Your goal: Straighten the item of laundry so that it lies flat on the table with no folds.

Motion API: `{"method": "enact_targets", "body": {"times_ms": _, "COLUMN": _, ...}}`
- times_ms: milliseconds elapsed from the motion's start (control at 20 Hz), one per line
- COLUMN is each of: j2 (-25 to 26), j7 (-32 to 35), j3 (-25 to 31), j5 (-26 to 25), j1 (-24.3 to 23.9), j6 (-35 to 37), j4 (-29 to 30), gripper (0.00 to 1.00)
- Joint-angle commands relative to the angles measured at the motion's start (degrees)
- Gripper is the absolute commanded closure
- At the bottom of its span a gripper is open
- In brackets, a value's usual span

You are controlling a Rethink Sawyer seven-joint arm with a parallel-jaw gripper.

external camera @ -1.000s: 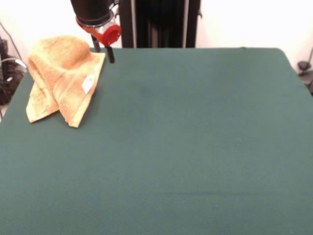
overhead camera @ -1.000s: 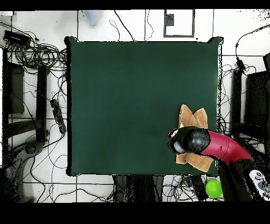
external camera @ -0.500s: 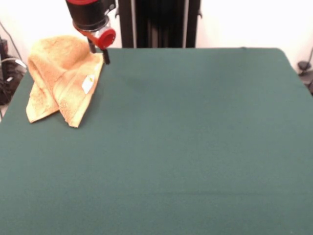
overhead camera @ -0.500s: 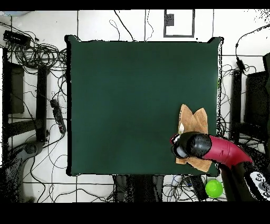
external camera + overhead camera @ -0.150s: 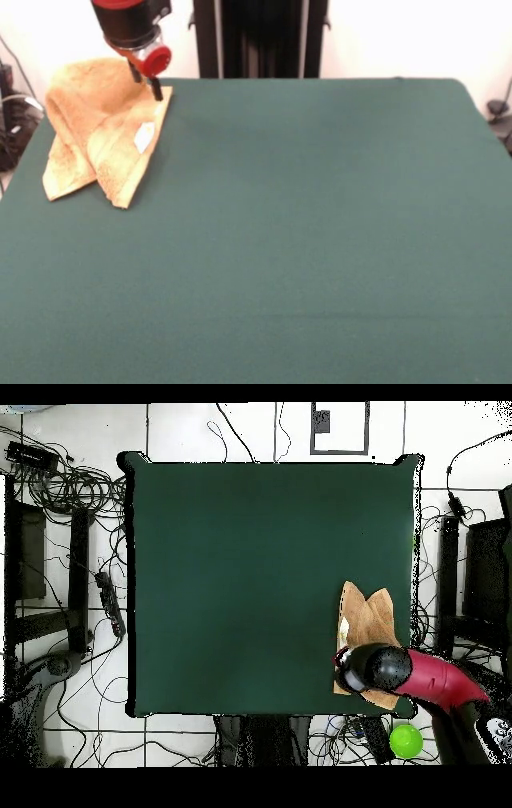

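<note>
The item of laundry (image 5: pixel 100 132) is an orange-tan towel lying folded and bunched at the far left corner of the dark green table (image 5: pixel 320 224). A small white tag (image 5: pixel 144 136) shows on its upper layer. My gripper (image 5: pixel 146 82) hangs open over the towel's far right corner, with one dark finger (image 5: pixel 158 90) at the towel's edge. In the overhead view the towel (image 5: pixel 365 616) lies by the table's (image 5: pixel 250 564) right edge. The red and black arm head (image 5: pixel 378 669) covers its lower part and hides the fingers.
The black pedestal (image 5: pixel 256 38) stands behind the table's far edge. Cables (image 5: pixel 60 484) and black gear lie on the floor at the left of the overhead view. A green round object (image 5: pixel 405 740) sits on the floor at the lower right.
In the front view the gripper has moved left, from just off the towel's far right corner to over that corner. The towel has not moved.
</note>
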Motion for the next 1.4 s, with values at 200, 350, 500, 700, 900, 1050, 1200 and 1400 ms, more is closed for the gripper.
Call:
{"method": "enact_targets", "body": {"times_ms": 200, "j2": 2.8, "j7": -2.8, "j3": 3.7, "j5": -4.0, "j1": 0.7, "j6": -6.3, "j4": 0.4, "gripper": 0.0}}
{"method": "enact_targets", "body": {"times_ms": 350, "j2": 5.7, "j7": -1.0, "j3": 3.8, "j5": -4.6, "j1": 1.0, "j6": -8.7, "j4": -1.0, "gripper": 0.0}}
{"method": "enact_targets", "body": {"times_ms": 500, "j2": 8.0, "j7": 0.7, "j3": 3.4, "j5": -4.8, "j1": 1.7, "j6": -10.9, "j4": -2.1, "gripper": 0.0}}
{"method": "enact_targets", "body": {"times_ms": 700, "j2": 10.2, "j7": 2.7, "j3": 2.6, "j5": -4.6, "j1": 3.1, "j6": -13.6, "j4": -3.2, "gripper": 0.0}}
{"method": "enact_targets", "body": {"times_ms": 900, "j2": 12.0, "j7": 4.4, "j3": 1.7, "j5": -3.6, "j1": 4.2, "j6": -15.5, "j4": -3.5, "gripper": 0.0}}
{"method": "enact_targets", "body": {"times_ms": 1050, "j2": 12.6, "j7": 4.6, "j3": 1.5, "j5": -3.1, "j1": 4.5, "j6": -15.3, "j4": -3.5, "gripper": 0.0}}
{"method": "enact_targets", "body": {"times_ms": 1200, "j2": 13.0, "j7": 3.9, "j3": 1.4, "j5": -2.9, "j1": 4.5, "j6": -14.9, "j4": -4.0, "gripper": 0.0}}
{"method": "enact_targets", "body": {"times_ms": 1400, "j2": 13.9, "j7": 3.5, "j3": 1.4, "j5": -3.0, "j1": 4.4, "j6": -15.3, "j4": -4.8, "gripper": 0.0}}
